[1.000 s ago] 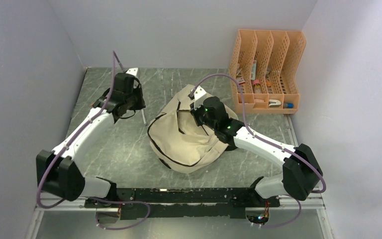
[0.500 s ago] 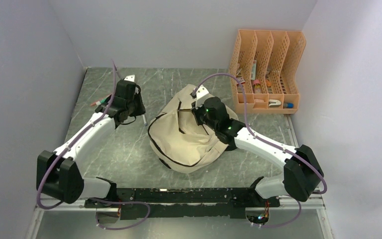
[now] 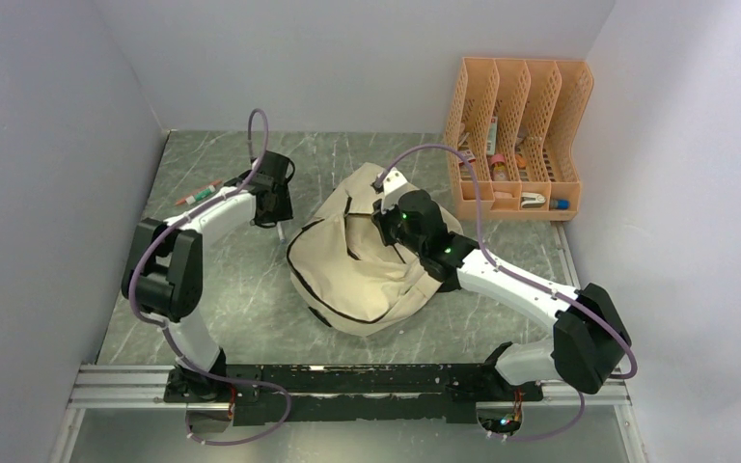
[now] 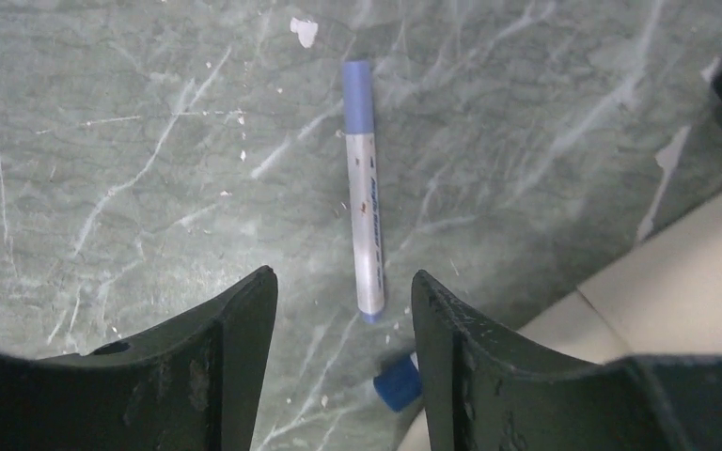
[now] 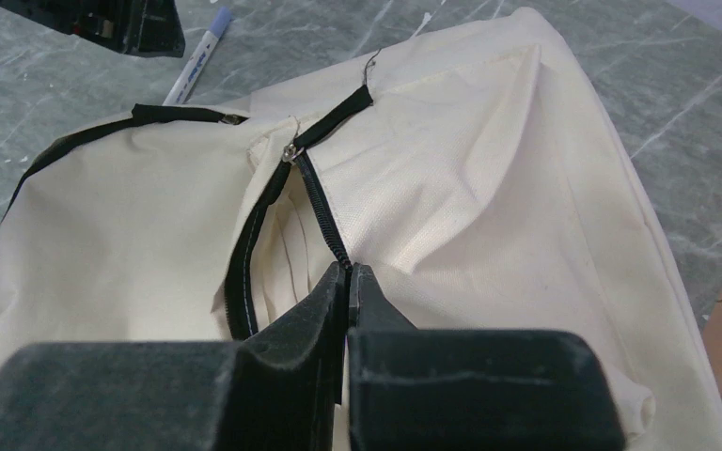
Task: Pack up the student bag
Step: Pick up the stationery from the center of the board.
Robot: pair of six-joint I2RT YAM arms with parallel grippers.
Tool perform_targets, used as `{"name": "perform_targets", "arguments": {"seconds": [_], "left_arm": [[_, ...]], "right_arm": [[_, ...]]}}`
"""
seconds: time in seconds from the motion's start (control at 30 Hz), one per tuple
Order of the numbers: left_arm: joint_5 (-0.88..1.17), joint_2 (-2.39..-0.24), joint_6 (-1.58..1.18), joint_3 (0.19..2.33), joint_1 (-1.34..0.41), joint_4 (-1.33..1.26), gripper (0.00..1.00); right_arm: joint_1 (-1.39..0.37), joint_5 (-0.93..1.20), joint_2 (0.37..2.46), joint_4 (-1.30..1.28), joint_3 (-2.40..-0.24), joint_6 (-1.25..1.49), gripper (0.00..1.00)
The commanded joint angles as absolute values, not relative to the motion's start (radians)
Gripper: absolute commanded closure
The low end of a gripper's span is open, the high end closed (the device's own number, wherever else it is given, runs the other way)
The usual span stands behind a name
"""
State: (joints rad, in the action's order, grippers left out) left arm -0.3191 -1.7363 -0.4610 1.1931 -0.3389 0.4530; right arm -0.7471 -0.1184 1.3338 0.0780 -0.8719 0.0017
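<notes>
The left gripper [image 4: 343,277] is hovering over the table [image 4: 103,141] with its jaws standing well apart and gripping nothing. A white marker [image 4: 367,225] with a blue cap is lying flat on the stone just ahead of the fingertips, its near end sitting in the gap between them and closer to the right-hand finger, its capped end pointing away from the gripper. A small blue piece [image 4: 397,383] is resting below that finger, right at the cream fabric edge showing on that side.

The right gripper [image 5: 351,272] is pressing its jaws fully together and pinching the student bag [image 5: 489,188] at its black zipper [image 5: 320,202], which is running straight out from the fingertips toward the far end of the bag. The bag is lying slumped beneath and in front of this gripper, its opening gaping a little to the left of the fingers. Beyond the bag, up and to the left of this gripper, the marker and the dark body of the other arm are showing
</notes>
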Motion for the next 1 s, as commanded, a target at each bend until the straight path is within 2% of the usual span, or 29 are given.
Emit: {"name": "perform_targets", "arguments": {"seconds": [0.0, 0.3, 0.8, 0.97], "left_arm": [[-0.343, -1.795, -0.474, 1.247, -0.313, 0.44, 0.41], [-0.323, -1.924, -0.474, 1.331, -0.312, 0.449, 0.45], [-0.315, -1.983, -0.5, 1.298, -0.312, 0.468, 0.51], [-0.293, -1.977, -0.51, 1.252, -0.31, 0.453, 0.59]], "right_arm": [[-0.746, -0.083, 1.302, 0.118, -0.864, 0.036, 0.99], [-0.746, -0.081, 1.308, 0.118, -0.862, 0.035, 0.99], [-0.746, -0.091, 1.308, 0.121, -0.86, 0.027, 0.99], [-0.746, -0.088, 1.31, 0.123, -0.857, 0.029, 0.99]]}}
